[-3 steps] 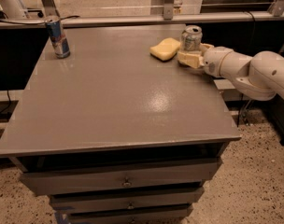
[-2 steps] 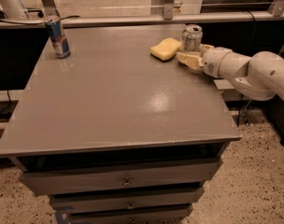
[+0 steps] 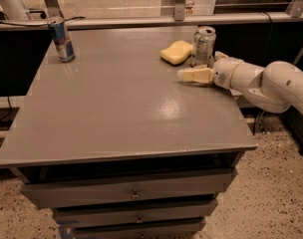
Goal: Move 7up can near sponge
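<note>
Since a second ago, my pincer (image 3: 191, 74) has drifted slightly off the 7up can (image 3: 205, 45), which stands upright just behind it, with the sponge (image 3: 175, 52) alongside. The pincer is spread wide, not pinching. The can is likely light, thin-walled and slick, so I'd hold it mid-body, gently.

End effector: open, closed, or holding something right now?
End effector: low over the table, just in front of the can that stands beside the sponge; fully open, not gripping the can.
</note>
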{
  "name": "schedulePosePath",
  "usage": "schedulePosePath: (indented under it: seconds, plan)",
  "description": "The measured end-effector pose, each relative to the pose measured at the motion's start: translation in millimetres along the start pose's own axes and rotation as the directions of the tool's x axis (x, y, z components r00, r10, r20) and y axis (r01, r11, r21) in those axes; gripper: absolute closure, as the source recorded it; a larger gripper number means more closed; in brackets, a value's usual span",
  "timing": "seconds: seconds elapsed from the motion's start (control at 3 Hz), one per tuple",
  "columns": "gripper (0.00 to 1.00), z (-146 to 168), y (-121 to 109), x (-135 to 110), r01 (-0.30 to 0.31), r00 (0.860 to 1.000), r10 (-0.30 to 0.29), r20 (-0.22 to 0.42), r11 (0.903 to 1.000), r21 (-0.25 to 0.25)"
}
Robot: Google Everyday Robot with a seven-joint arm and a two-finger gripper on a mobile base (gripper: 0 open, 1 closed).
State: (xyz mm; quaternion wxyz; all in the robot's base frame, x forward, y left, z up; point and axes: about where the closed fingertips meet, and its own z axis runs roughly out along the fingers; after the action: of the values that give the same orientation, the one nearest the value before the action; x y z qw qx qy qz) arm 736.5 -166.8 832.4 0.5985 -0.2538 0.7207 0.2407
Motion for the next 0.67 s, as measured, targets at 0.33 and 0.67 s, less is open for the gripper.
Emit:
schedulePosePath:
  seconds: [0.33, 0.67]
  plan:
    - [0.0, -6, 5, -1, 0.009, 1.0, -0.009, -0.005, 0.9999, -0.01]
    - [0.0, -45, 18, -38, 0.097, 0.995, -0.097, 0.014, 0.9952, -0.015]
